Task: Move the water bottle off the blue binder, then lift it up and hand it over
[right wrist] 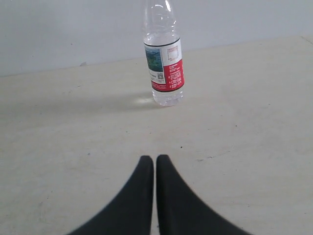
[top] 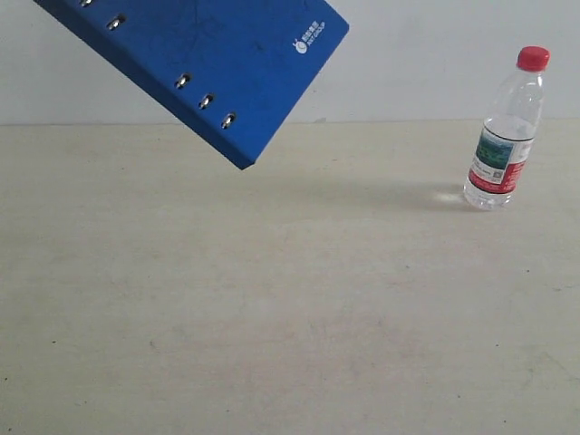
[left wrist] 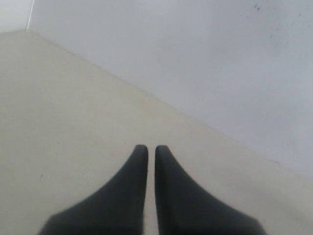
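At the right of the exterior view, the water bottle (top: 504, 136) stands upright on the table (top: 272, 317), well apart from the blue binder (top: 227, 45).
The binder sits tilted in that frame's upper left, cut off by the edge. The left gripper (left wrist: 151, 149) and the right gripper (right wrist: 154, 159) are both clenched on nothing; the bottle stands ahead of the right one.

Cropped by top frame edge, exterior view: binder (top: 227, 54). Too small to read: its white logo (top: 308, 40). Cut off at top edge, right wrist view: cap of bottle (right wrist: 164, 63). Illegible: label (right wrist: 165, 68) print.
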### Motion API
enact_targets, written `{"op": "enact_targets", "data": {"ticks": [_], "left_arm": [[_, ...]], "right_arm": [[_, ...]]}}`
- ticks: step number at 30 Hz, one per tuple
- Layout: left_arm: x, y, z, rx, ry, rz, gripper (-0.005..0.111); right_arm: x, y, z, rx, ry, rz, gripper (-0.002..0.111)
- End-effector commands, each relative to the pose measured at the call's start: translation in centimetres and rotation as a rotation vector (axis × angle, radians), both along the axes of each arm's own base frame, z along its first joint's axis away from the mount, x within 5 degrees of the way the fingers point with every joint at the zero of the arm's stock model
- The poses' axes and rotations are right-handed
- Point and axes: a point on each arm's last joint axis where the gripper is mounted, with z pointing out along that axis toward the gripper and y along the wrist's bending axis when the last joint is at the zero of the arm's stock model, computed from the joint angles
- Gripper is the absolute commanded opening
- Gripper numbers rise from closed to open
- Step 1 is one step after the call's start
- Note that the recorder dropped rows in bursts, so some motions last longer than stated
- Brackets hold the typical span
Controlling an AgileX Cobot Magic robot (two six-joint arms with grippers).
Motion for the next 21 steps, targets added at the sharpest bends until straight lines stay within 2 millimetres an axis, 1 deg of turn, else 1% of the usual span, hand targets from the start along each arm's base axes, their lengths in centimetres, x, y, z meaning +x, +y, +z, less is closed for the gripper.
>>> {"op": "enact_targets", "data": {"ticks": [1,3,4,8,11,13,17,19,21], "left_arm": [[0.0,-0.1,1.0,0.124,-0.116,-0.018,0.005],[0.0,-0.1,0.9,0.250,-0.107,-0.027,0.005],[0.0,-0.1,0.6,0.303,-0.072,-0.038,0.005],[-0.1,-0.3,-0.5,0.431,0.036,-0.093,0.005],[-0.2,-0.4,-1.2,0.472,0.117,-0.127,0.005],[-0.2,-0.4,-1.2,0.514,0.118,-0.135,0.005],[-0.4,-0.5,-1.8,0.654,0.171,-0.193,0.005],[-0.4,-0.5,-1.8,0.677,0.174,-0.199,0.005],[-0.4,-0.6,-1.8,0.637,0.172,-0.200,0.005]], "right_arm": [[0.0,0.0,0.1,-0.004,-0.012,-0.007,0.000],[0.0,0.0,0.1,-0.004,-0.012,-0.007,0.000],[0.0,0.0,0.1,-0.004,-0.012,-0.007,0.000],[0.0,0.0,0.1,-0.004,-0.012,-0.007,0.000],[0.0,0.0,0.1,-0.004,-0.012,-0.007,0.000],[0.0,0.0,0.1,-0.004,-0.012,-0.007,0.000],[0.0,0.0,0.1,-0.004,-0.012,-0.007,0.000],[0.0,0.0,0.1,-0.004,-0.012,-0.007,0.000],[0.0,0.0,0.1,-0.004,-0.012,-0.007,0.000]]}}
